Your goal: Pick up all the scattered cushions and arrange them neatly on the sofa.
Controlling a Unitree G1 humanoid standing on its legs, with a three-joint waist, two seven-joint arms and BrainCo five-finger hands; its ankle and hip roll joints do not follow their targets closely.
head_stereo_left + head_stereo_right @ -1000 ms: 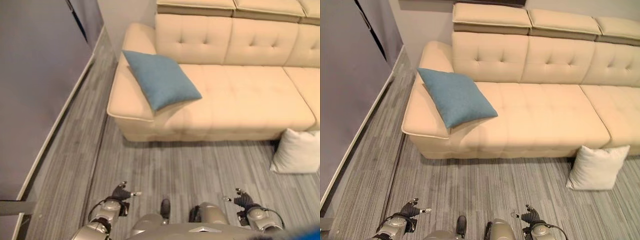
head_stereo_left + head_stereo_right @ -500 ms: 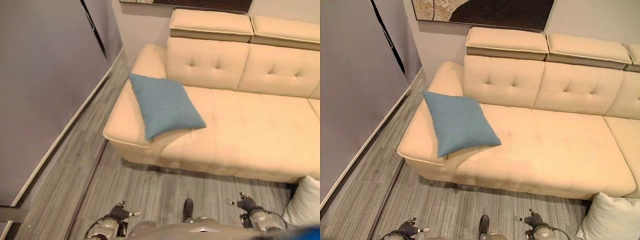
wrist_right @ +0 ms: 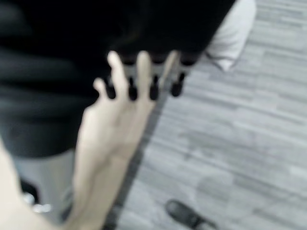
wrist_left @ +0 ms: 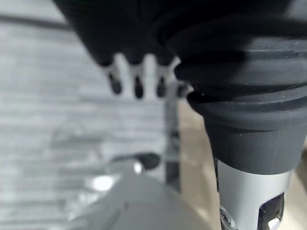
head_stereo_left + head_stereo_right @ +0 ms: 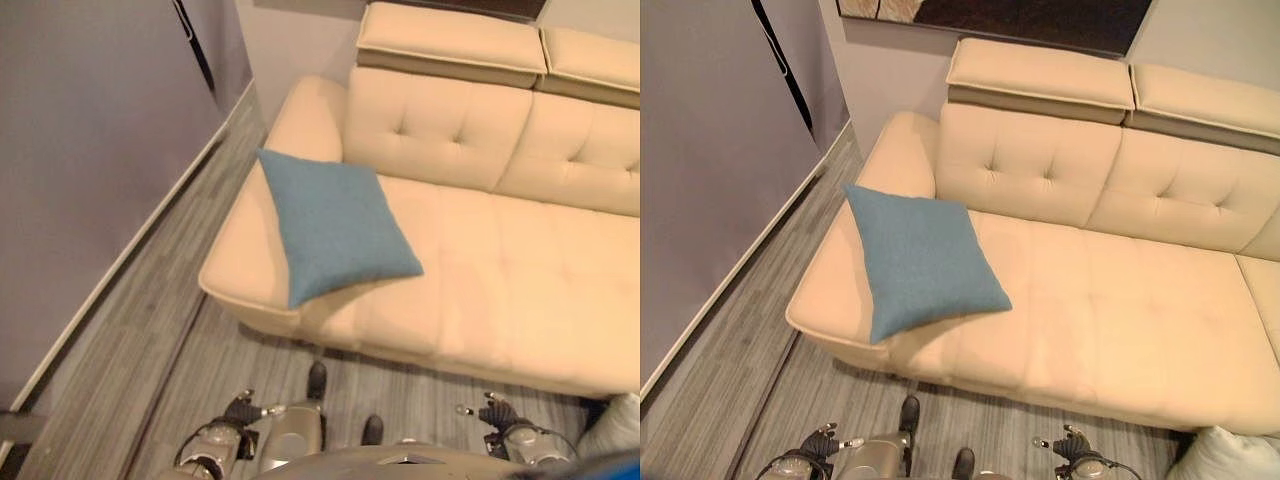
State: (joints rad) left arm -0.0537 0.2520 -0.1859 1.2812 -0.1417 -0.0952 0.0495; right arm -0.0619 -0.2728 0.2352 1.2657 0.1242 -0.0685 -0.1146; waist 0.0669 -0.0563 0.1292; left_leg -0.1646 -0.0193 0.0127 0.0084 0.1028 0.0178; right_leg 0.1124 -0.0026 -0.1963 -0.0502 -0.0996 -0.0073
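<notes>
A blue cushion (image 5: pixel 335 235) lies tilted on the left end of the cream sofa (image 5: pixel 500 290), leaning over its low armrest. A white cushion (image 5: pixel 1225 458) sits on the grey floor at the sofa's front right, and its corner also shows in the right wrist view as the white cushion (image 3: pixel 232 33). My left hand (image 5: pixel 241 410) hangs low at my side over the floor, fingers (image 4: pixel 137 85) straight and holding nothing. My right hand (image 5: pixel 498 413) hangs likewise, with relaxed fingers (image 3: pixel 153 88) and nothing in them. Both hands are well short of either cushion.
A grey wall (image 5: pixel 90 150) with a pale skirting board runs along the left, leaving a strip of plank floor (image 5: pixel 150 330) between it and the sofa. A dark picture (image 5: pixel 1020 18) hangs above the sofa's back.
The camera has moved closer to the sofa's left end, so the white cushion has slid to the view's right edge. Both hands still hang at my sides.
</notes>
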